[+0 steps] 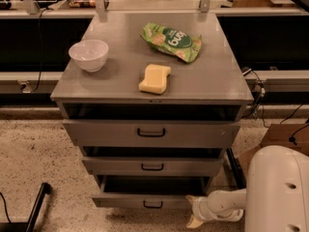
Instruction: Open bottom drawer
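A black bar [37,208] lies on the speckled floor [43,153], far left of the claw [192,210]. The bottom drawer [120,200] sits just left of the claw, partly pulled out, with bare floor before its front edge. The claw hangs at the drawer's right corner, fingers apart. A cardboard box [282,134] stands above and to its right.

Warm, dim overhead light on the grey surface [212,81]
Bowl [89,55] and sponge [155,78] cast soft shadows; drawer cavities [149,111] fall dark; the pale gripper [195,211], low right beside the bottom drawer [120,201], catches light
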Available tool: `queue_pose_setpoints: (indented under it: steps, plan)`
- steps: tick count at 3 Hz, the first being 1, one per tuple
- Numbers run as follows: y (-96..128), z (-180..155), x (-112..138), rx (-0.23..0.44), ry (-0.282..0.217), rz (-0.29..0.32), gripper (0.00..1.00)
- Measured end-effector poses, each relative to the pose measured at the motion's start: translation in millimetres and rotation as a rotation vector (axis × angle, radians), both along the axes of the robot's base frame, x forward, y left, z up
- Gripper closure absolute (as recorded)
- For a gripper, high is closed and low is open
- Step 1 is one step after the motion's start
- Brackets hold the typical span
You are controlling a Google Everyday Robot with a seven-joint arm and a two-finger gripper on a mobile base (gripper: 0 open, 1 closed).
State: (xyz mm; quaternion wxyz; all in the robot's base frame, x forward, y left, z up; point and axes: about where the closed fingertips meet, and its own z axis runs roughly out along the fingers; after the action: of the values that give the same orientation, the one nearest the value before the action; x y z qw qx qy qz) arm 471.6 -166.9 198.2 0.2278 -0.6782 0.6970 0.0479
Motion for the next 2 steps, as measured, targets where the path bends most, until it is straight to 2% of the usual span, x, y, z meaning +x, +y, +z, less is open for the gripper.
queue_pose_setpoints:
  steps: [1, 2]
  plan:
    - [3.7, 10.3, -31.3, 0.012, 0.045, 0.022, 0.24]
    - [6.3, 23.1, -47.1, 0.021, 0.053, 0.033, 0.16]
